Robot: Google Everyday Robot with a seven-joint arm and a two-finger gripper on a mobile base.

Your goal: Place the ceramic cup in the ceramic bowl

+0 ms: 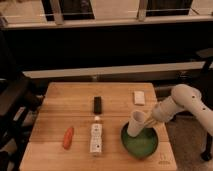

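A white ceramic cup (135, 123) stands tilted inside the green ceramic bowl (140, 145), at the bowl's back left rim. The bowl sits at the front right of the wooden table (70, 107). My gripper (150, 120) comes in from the right on a white arm (186, 103) and is at the cup's upper right side, right against it.
A black rectangular object (97, 104) lies mid-table. A white bottle (96, 137) lies in front of it. An orange carrot-like item (68, 137) lies front left. A small white block (139, 97) lies at the back right. Dark chairs stand to the left.
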